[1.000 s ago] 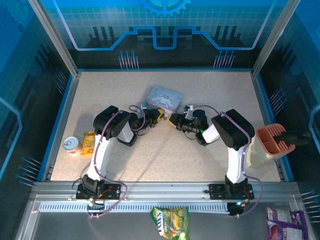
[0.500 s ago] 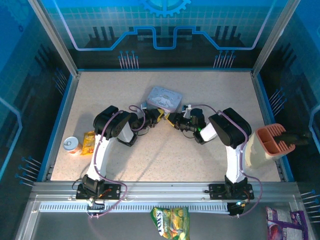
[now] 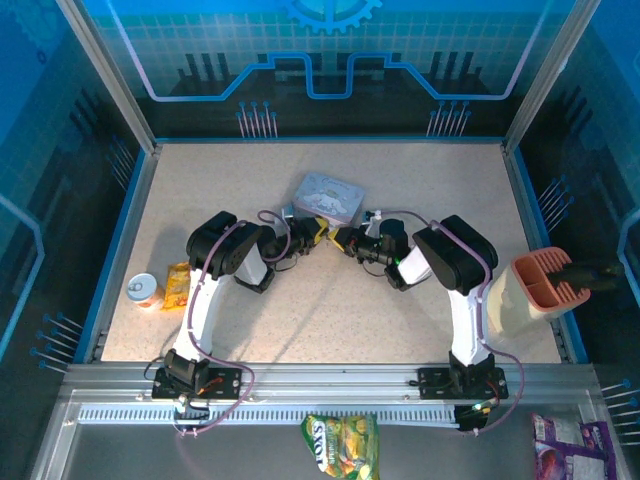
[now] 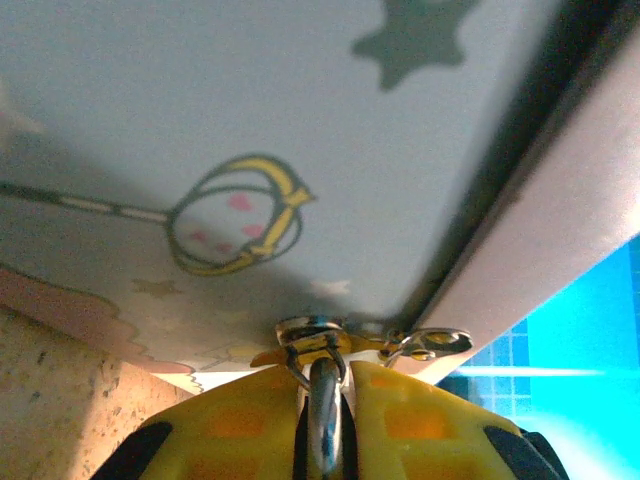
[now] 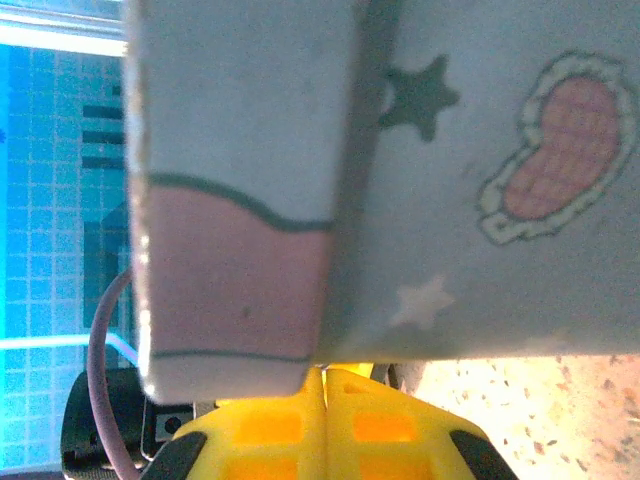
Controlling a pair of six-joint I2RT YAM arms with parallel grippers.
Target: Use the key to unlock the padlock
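**Two-arm rig at the meeting point, as I see it from the console.**

The speckled table [image 3: 300, 330] carries the grey tin [image 3: 328, 195] near its middle. Both arms fold inward so that the left gripper [image 3: 318, 230] and the right gripper [image 3: 343, 238] meet tip to tip just in front of the tin. I judge the pose deliberate, since lock and key have to be brought nose to nose. A small can [image 3: 146, 290] and a yellow packet [image 3: 177, 285] lie side by side at the left edge and play no part.

**Left wrist view.** The yellow fingers [image 4: 240, 425] are clenched on a thin silver loop. I take this to be the shackle of the padlock [image 4: 322, 410], with its dark body hidden between the pads. A hold on the shackle would leave the keyway end free, though I cannot see which way that end faces. A small silver ring [image 4: 310, 328] and a clasp-like piece [image 4: 432, 345] sit at the fingertips, against the tin's lower edge.

**Right wrist view.** The yellow fingers [image 5: 250, 430] are pressed fully together, their tips under the tin's corner. I cannot tell whether the key lies between them.

**Comparison of views.** The overhead view gives the layout of the arms, but the small parts are too fine to read there. The wrist views resolve the loop and the closed jaws.
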